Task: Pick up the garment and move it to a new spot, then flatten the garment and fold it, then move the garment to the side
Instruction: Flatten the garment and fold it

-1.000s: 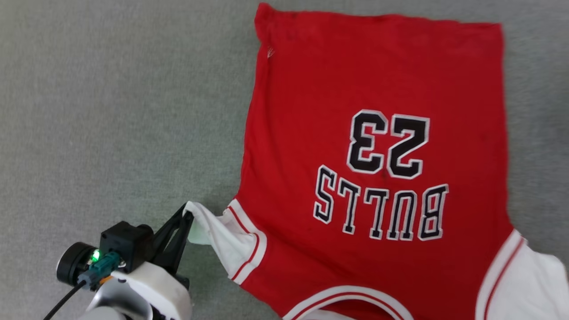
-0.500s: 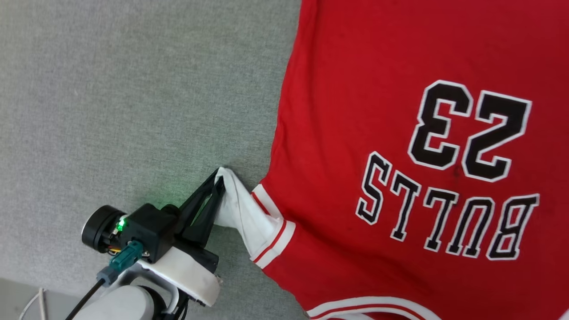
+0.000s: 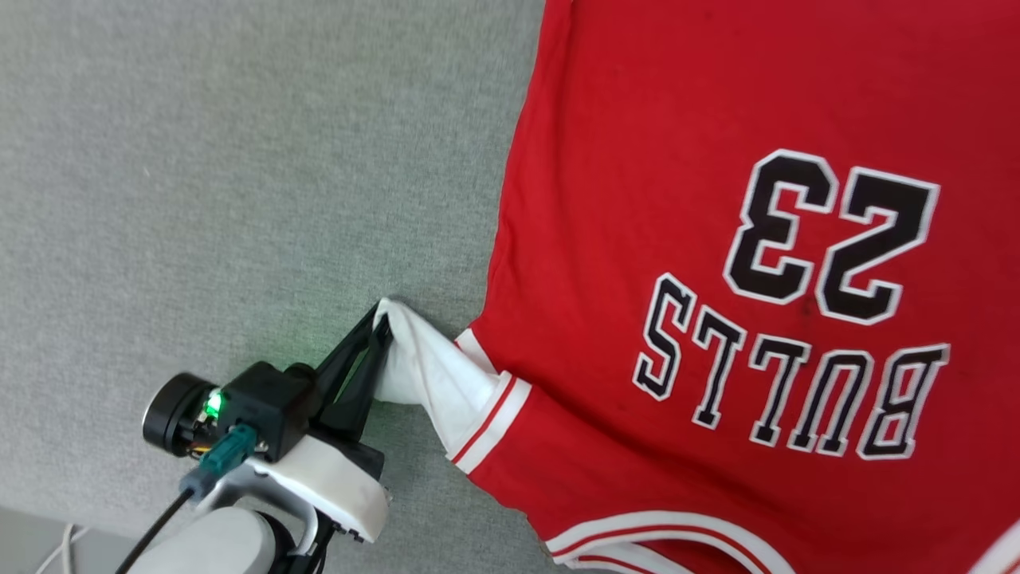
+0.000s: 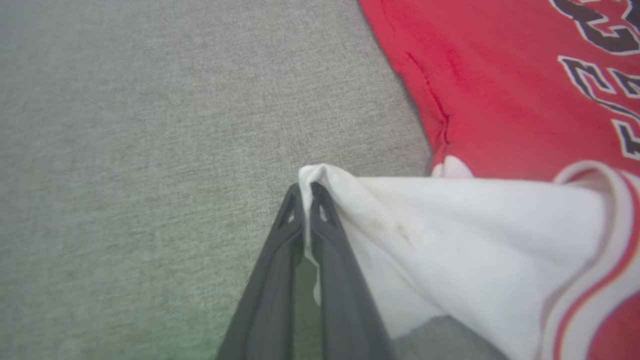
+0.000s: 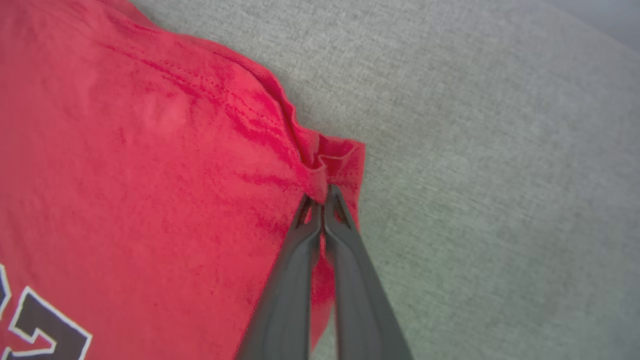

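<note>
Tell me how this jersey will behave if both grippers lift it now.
Probably floppy: the garment puckers at the right gripper and its sleeve tents at the left gripper. Likely sags between them. Small corner pinches might slip.

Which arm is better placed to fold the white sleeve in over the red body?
Left. The left tool is shut on the tip of the white sleeve, beside the garment body; the right tool pinches a red corner instead.

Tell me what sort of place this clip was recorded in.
Probably an indoor robot test space, though I can't be sure. A red Bulls jersey lies spread on a plain grey carpet-like surface, and the robot's left gripper pinches its white sleeve.
</note>
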Controlling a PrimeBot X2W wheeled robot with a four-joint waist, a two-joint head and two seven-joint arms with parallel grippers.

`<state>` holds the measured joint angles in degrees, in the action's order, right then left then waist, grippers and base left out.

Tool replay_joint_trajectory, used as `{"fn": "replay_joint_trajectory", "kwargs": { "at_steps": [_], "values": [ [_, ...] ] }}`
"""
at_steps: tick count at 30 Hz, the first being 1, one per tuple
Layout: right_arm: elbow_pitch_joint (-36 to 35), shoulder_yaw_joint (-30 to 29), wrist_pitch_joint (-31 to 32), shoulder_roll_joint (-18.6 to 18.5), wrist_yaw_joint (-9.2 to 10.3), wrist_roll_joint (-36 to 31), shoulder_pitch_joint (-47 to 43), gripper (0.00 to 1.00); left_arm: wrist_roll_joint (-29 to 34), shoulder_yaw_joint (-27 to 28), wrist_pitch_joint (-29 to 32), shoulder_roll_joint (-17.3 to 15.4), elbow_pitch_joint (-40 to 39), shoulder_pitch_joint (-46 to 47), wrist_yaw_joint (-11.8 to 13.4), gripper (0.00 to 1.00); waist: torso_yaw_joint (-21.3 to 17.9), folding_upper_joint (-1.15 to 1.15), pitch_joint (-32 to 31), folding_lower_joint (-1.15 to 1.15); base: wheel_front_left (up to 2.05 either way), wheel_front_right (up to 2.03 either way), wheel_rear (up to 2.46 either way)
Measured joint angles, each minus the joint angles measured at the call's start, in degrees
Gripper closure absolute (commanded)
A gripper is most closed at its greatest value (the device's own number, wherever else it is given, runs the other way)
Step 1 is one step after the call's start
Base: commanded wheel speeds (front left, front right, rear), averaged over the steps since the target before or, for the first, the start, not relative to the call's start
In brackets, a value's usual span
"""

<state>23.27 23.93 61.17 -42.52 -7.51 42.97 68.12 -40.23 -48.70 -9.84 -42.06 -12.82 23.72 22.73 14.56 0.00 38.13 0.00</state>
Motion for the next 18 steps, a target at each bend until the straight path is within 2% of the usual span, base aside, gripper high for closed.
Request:
{"fn": "replay_joint_trajectory", "kwargs": {
  "at_steps": [3,7,12,18],
  "values": [
    [0.2,0.2,-2.4,-0.6,0.00,1.6,-2.0,1.00,-1.1,0.4,-0.4,-0.3,0.5,-1.1,0.1,1.00,-0.8,0.00,-2.7,0.00,0.00,0.00,0.00],
    [-3.3,1.7,-5.4,-2.8,0.01,5.4,-8.0,1.00,-2.4,0.8,-0.7,-1.2,1.1,-3.3,0.6,1.00,-2.2,0.00,-7.0,0.00,0.00,0.00,0.00],
    [-12.0,6.3,-8.2,-8.4,0.00,9.6,-19.4,1.00,-4.7,1.7,-1.2,-3.0,1.4,-7.5,2.0,1.00,-5.1,0.00,-12.5,-0.01,0.00,0.00,0.00],
    [-19.1,7.6,-13.8,-16.2,0.01,13.2,-33.0,1.00,-7.5,2.7,-2.0,-4.3,1.8,-11.8,2.4,1.00,-9.2,0.00,-18.4,-0.01,0.00,0.00,0.00]
  ]
}}
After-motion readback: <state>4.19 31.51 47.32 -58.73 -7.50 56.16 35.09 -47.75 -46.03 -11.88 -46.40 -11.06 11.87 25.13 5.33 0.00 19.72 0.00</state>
